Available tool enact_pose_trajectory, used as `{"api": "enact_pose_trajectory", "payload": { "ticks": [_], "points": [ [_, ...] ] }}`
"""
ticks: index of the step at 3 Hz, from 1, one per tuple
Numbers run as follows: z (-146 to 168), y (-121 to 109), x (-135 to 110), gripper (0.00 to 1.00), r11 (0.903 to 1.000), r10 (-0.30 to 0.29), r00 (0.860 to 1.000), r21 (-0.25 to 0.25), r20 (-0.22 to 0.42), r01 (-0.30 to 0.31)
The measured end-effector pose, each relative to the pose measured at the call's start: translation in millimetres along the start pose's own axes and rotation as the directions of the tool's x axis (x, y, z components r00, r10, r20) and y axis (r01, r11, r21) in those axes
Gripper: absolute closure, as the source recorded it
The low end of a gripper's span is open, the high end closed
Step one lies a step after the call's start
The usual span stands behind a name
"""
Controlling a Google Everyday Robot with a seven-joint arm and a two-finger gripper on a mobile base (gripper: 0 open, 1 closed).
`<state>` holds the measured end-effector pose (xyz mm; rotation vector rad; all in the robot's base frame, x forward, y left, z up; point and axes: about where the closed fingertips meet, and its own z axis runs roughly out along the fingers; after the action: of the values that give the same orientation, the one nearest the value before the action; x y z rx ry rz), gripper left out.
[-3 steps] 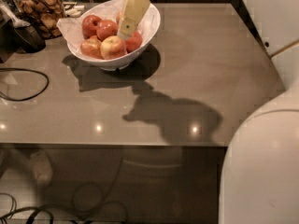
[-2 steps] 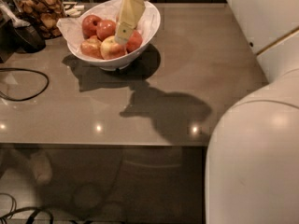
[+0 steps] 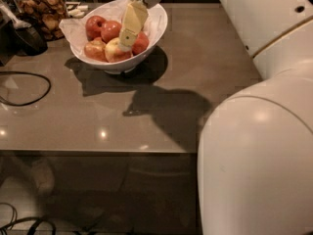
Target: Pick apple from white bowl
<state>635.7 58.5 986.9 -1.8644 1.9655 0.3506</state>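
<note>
Pale-yellow end effector (image 3: 126, 43) hangs inside white bowl (image 3: 160, 19), at the apple (image 3: 114, 52); whether it grips, cannot tell

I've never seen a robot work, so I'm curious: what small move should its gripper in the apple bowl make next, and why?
Probably lower the gripper slightly onto the pale apple. It hangs inside the white bowl, its tip at that apple's upper right edge, beside a redder apple; the pale apple lies among the others.
</note>
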Motion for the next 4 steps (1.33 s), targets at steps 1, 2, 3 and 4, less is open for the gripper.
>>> {"api": "enact_pose_trajectory", "payload": {
  "ticks": [1,2,3,4],
  "points": [
    [9.5,-5.1,-1.0,0.32,0.9998,0.008,1.0,-0.015,-0.003,-0.008],
    [15.1,-8.8,-1.8,0.32,0.9996,0.014,1.0,-0.023,-0.003,-0.014],
    [19.3,-12.4,-3.1,0.34,0.9995,0.016,1.0,-0.029,-0.004,-0.016],
    [22.2,-15.6,-4.4,0.31,0.9993,0.016,1.0,-0.032,-0.003,-0.016]
  ]
}}
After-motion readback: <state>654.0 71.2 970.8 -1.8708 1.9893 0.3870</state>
